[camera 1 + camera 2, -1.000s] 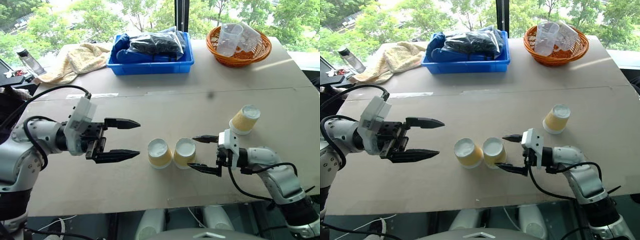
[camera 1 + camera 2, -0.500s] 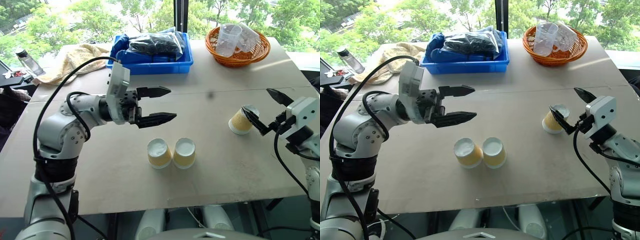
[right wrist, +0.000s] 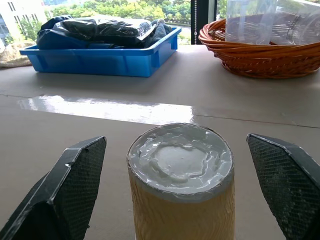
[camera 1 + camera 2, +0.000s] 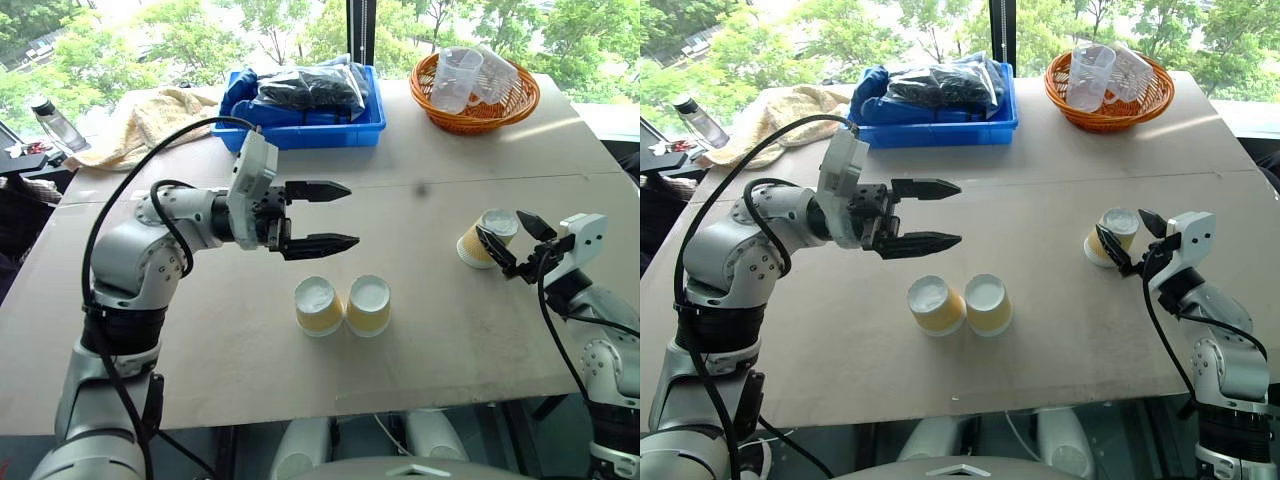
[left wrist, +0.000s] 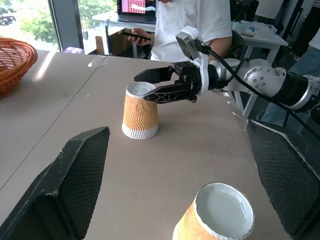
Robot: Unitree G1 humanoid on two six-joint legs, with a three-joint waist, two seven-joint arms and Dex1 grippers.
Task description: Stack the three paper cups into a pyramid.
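Note:
Two of the paper cups stand upside down, side by side and touching, near the table's front middle. The third paper cup stands upside down, alone, at the right. My right gripper is open, one finger on each side of that cup's upper part, with gaps showing in the right wrist view around the cup. My left gripper hangs open and empty above the table, just behind the pair, pointing right. The left wrist view looks past one cup to the lone cup.
A blue tray with dark bags and an orange basket of clear plastic cups stand at the table's far side. A towel and a bottle lie far left. A person sits beyond the table's right end.
My right gripper swung away from the pair of cups to the lone cup and sank around its top. My left gripper rose and moved right, then held still.

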